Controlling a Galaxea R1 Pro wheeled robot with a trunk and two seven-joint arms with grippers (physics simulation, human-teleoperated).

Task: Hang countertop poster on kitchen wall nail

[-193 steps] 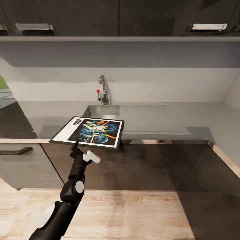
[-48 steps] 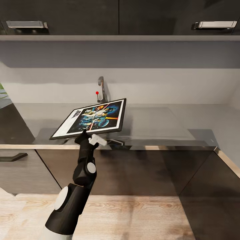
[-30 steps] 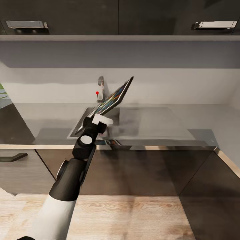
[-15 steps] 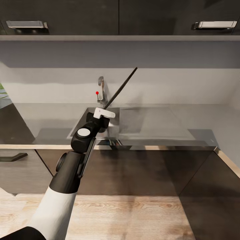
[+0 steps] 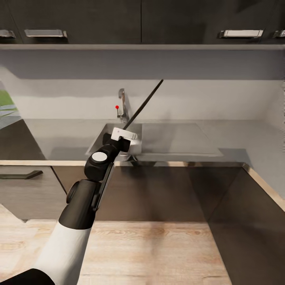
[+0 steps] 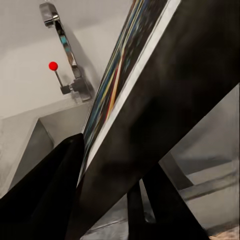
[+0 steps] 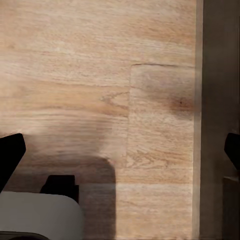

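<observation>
One part of the job looks done: the poster (image 5: 143, 103) is off the kitchen countertop (image 5: 237, 136) and up in the air. From the head view, the left gripper (image 5: 125, 133) holds it by its low end, just in front of the tap (image 5: 122, 103). The poster is tipped up so far that it looks like a thin dark line, and its top end reaches up past the tap, toward the wall. The sink (image 5: 113, 136) sits right under the tap, below the held poster.

From the left wrist view, the poster (image 6: 150, 100) is very close. Its bright picture side faces the tap (image 6: 62, 45) (the one with the little red knob), and its dark back faces the other way. One black finger (image 6: 45, 185) presses the picture side and the other sits behind, so the jaws are closed tight on the frame.

From the right wrist view, the wooden floor (image 7: 100, 75) is below, far from the tap. The right gripper (image 7: 120, 150) shows two dark tips set wide apart with nothing between them.

What is left is the hanging. I see no wall nail yet, so I think the robot must go find one.
</observation>
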